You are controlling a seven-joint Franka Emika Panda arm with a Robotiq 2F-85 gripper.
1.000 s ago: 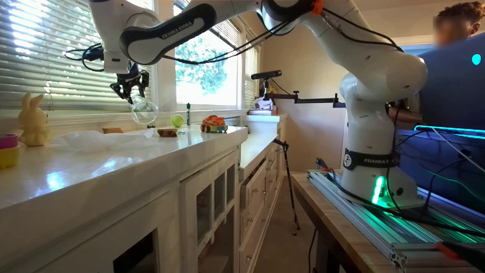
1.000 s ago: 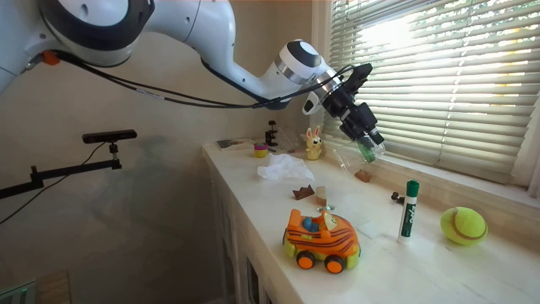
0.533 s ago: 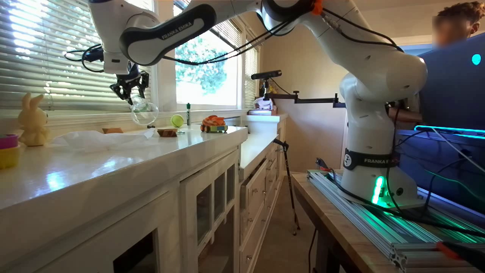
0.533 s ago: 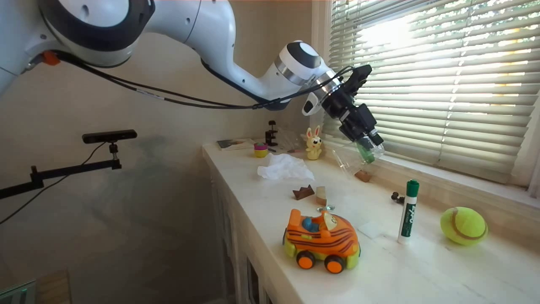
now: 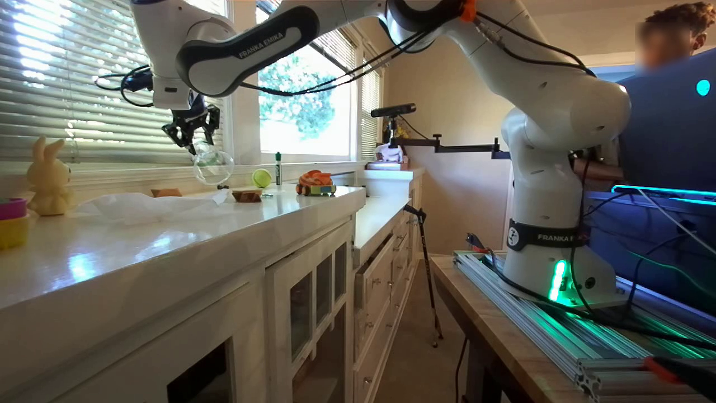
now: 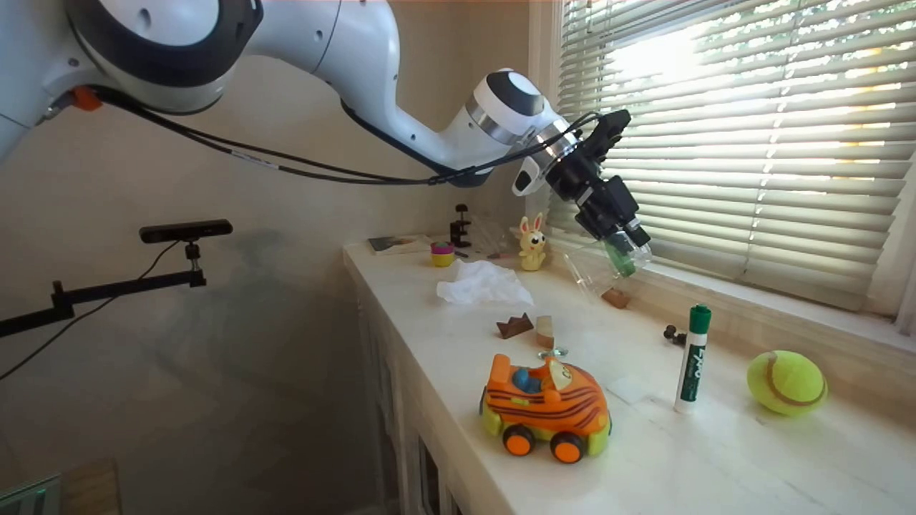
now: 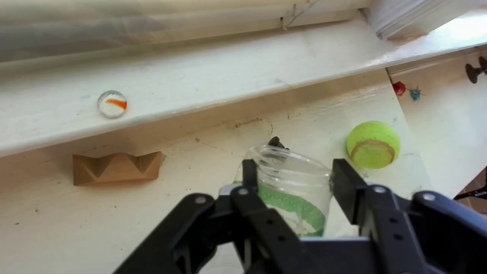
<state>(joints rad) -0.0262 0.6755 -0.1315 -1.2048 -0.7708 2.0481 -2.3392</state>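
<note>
My gripper (image 7: 292,169) is shut on a clear plastic cup (image 7: 293,198) with a green printed band; the cup lies between the two fingers, and the right pad meets it close to the rim. Part of the cup is hidden behind the left finger and the gripper body. In both exterior views the cup (image 5: 214,169) hangs tilted in the air above the white counter, close to the window. Behind and below it in an exterior view is a brown notched block (image 6: 615,297), also visible to the left of the gripper in the wrist view.
On the counter (image 6: 444,357) stand an orange toy car (image 6: 547,408), an upright green-capped marker (image 6: 693,361) and a tennis ball (image 6: 787,383). Farther back are crumpled white plastic (image 6: 483,284), a yellow bunny (image 6: 532,244) and small stacked cups (image 6: 442,254). Window blinds (image 6: 744,143) rise close beside the gripper.
</note>
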